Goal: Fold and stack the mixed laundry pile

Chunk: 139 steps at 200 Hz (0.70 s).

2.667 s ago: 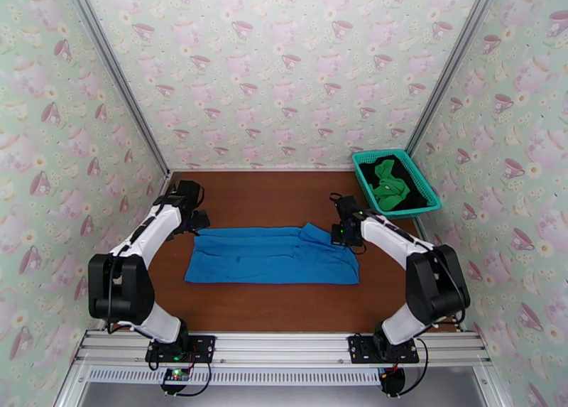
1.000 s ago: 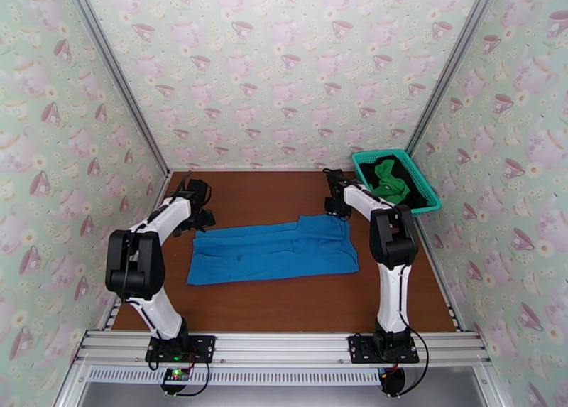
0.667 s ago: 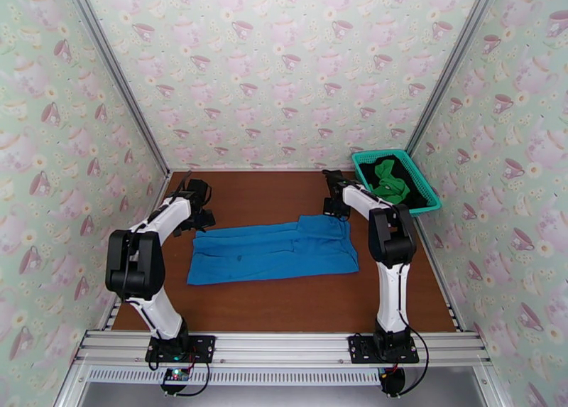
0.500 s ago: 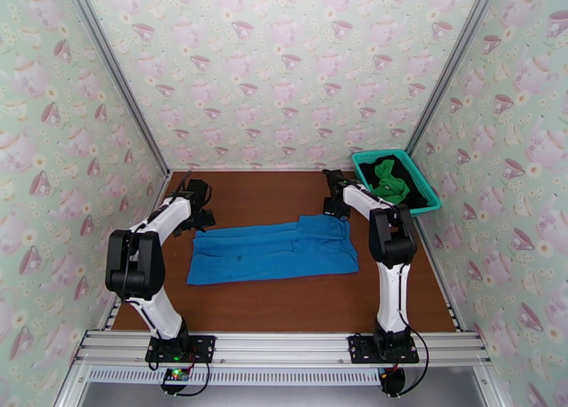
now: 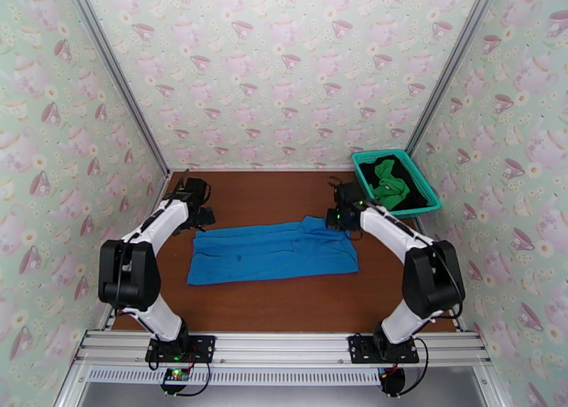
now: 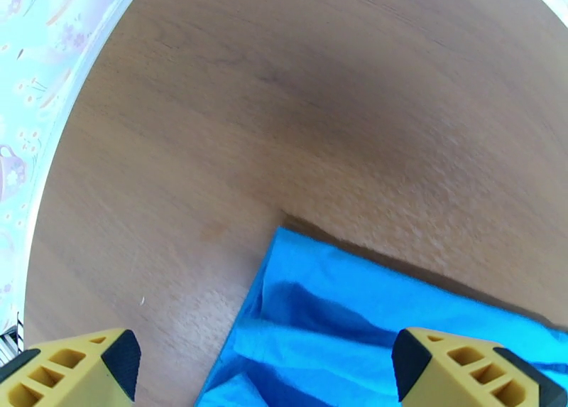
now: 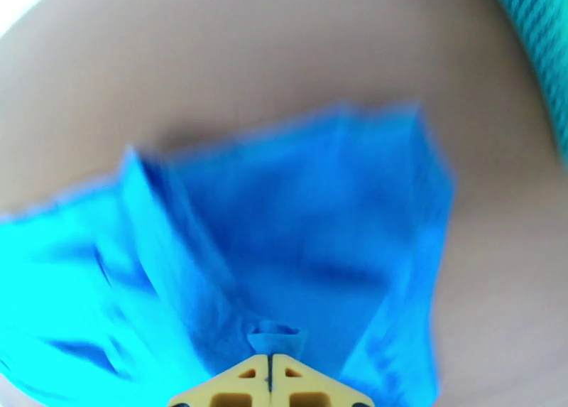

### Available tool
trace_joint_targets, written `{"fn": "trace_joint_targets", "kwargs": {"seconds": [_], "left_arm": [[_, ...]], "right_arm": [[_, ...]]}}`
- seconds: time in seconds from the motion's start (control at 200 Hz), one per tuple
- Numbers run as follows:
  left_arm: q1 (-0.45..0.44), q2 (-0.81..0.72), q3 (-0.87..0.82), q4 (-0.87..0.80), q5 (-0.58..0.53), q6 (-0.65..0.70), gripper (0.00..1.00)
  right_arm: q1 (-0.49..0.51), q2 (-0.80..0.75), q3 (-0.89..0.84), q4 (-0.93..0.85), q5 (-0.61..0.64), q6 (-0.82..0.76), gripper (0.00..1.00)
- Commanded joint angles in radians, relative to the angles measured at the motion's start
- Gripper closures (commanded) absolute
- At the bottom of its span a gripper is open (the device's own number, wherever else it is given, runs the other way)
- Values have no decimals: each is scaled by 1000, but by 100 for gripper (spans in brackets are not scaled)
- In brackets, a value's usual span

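At the far right corner of the blue shirt (image 5: 273, 252), the right gripper (image 7: 271, 364) has its jaws pressed together on a small tuft of the fabric. That wrist view is blurred, so the bite looks slight, though I can't say how deep it goes. Across the cloth, the left gripper (image 6: 263, 359) hangs with its yellow fingers (image 6: 78, 369) spread wide above the shirt's far left corner. The shirt lies folded into a long strip across the middle of the brown table (image 5: 284, 188). Near the table's far right corner stands the teal basket (image 5: 410, 212), with the green garment (image 5: 389, 181) lying on the black garment (image 5: 419, 197) inside it.
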Motion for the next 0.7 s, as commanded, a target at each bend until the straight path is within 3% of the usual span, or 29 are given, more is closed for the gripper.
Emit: {"fn": "trace_joint_targets", "kwargs": {"seconds": [0.0, 0.17, 0.24, 0.316, 0.421, 0.536, 0.621, 0.691], "left_arm": [[-24, -62, -44, 8, -3, -23, 0], [-46, -139, -98, 7, -14, -39, 0], [-51, -168, -113, 9, -17, -43, 0], [-53, -187, -120, 7, -18, -43, 0], [-52, -194, -115, -4, -30, -39, 0], [-54, -188, -104, -9, -42, -36, 0], [-53, -179, -96, -7, -43, -37, 0], [-52, -175, -90, -5, -48, -36, 0]], "right_arm": [[69, -108, -147, 27, -30, 86, 100], [146, -229, -297, 23, 6, 199, 100], [147, -265, -321, 11, 22, 220, 84], [147, -298, -306, -20, 45, 220, 59], [147, -317, -226, -67, 88, 197, 49], [139, -253, -98, -68, 125, 161, 57], [122, -143, -3, -27, 110, 139, 78], [117, -32, 78, -2, 117, 128, 90]]}}
